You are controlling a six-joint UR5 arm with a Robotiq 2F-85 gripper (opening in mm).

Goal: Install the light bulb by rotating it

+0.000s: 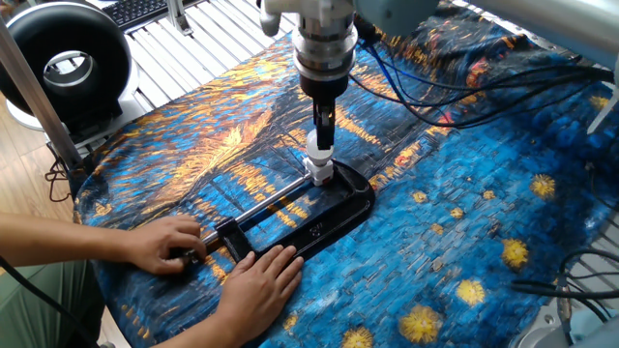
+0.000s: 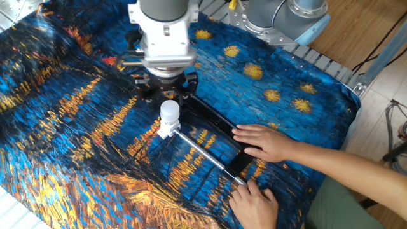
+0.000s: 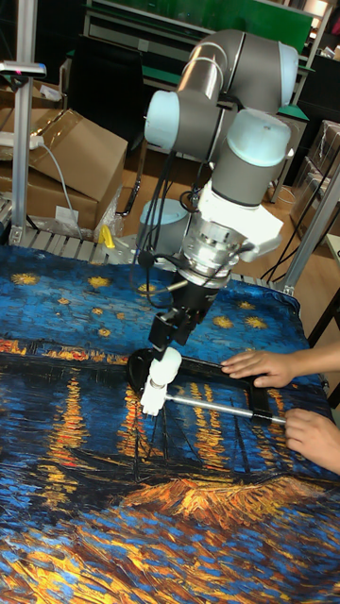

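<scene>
Looking across the three views, we find the light bulb [image 2: 169, 112] standing upright in its white socket block [image 2: 166, 130], which sits at the far end of a black clamp frame [image 1: 329, 217] on the painted cloth [image 1: 484, 193]. The bulb's long axis is vertical, and it lines up with the axis of the wrist directly above it.

The gripper [image 1: 323, 133] comes straight down onto the bulb. In one fixed view its fingers [image 1: 327, 121] reach to the top of the dome; in the tall fixed view the black fingers [image 3: 168, 330] sit just above the white neck. We cannot confirm from these pictures whether the pads are pressed on the bulb or merely beside it, so the grip state is undetermined.

We judge that the coming move depends on this coaxial alignment: rotation about the vertical axis only threads the bulb if wrist and bulb stay centred on each other.

A person's two hands steady the fixture. One hand [image 1: 263, 285] lies flat against the frame; the other hand [image 1: 166, 244] holds the end of the clamp's metal rod [image 2: 206, 156]. Both are well apart from the bulb.
</scene>
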